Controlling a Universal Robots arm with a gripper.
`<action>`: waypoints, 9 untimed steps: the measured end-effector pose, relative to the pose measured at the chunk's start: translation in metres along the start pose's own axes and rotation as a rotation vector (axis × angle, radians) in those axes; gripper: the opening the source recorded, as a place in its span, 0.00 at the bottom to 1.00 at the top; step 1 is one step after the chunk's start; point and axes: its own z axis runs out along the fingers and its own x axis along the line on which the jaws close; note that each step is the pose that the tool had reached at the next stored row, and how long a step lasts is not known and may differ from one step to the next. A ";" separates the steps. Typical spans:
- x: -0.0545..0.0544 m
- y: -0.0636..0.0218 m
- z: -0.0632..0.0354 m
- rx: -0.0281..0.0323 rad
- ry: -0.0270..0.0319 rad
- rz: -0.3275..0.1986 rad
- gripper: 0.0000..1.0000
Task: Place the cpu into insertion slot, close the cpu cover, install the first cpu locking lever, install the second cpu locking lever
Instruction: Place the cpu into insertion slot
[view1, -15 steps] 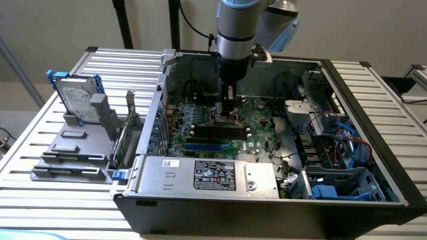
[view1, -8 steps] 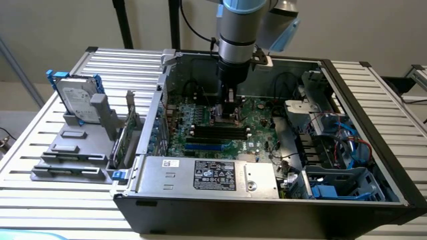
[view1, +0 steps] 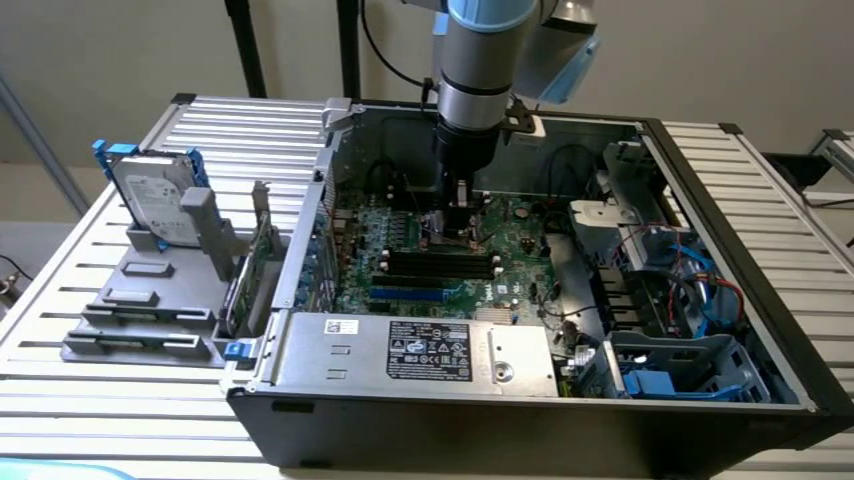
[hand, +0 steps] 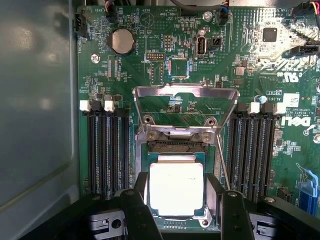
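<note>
In the exterior view, the arm's black gripper (view1: 461, 228) hangs inside the open black computer case (view1: 534, 432), low over the middle of the green motherboard (view1: 523, 215). In the wrist view, the small pale tan-silver square cpu (hand: 176, 189) lies in the grey-rimmed insertion slot (hand: 139, 165) between the spread, open fingers (hand: 134, 210). The thin silvery cpu cover (hand: 185, 91) stands swung open.

Arm (view1: 474, 90): grey metal cylinder, pale blue joint cap (view1: 567, 65), black wrist section, black cable (view1: 387, 55) looped behind. Gripper (hand: 178, 200): two black fingers (hand: 136, 212), each bearing a round screw head; grey bracket plates (hand: 107, 223) at the base.
</note>
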 end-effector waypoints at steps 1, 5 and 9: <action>0.000 0.0000 0.0001 -0.0001 0.0002 0.000 0.54; 0.000 0.0001 0.0014 -0.0002 0.0041 0.000 0.54; 0.000 0.0005 0.0032 -0.0003 0.0090 0.004 0.54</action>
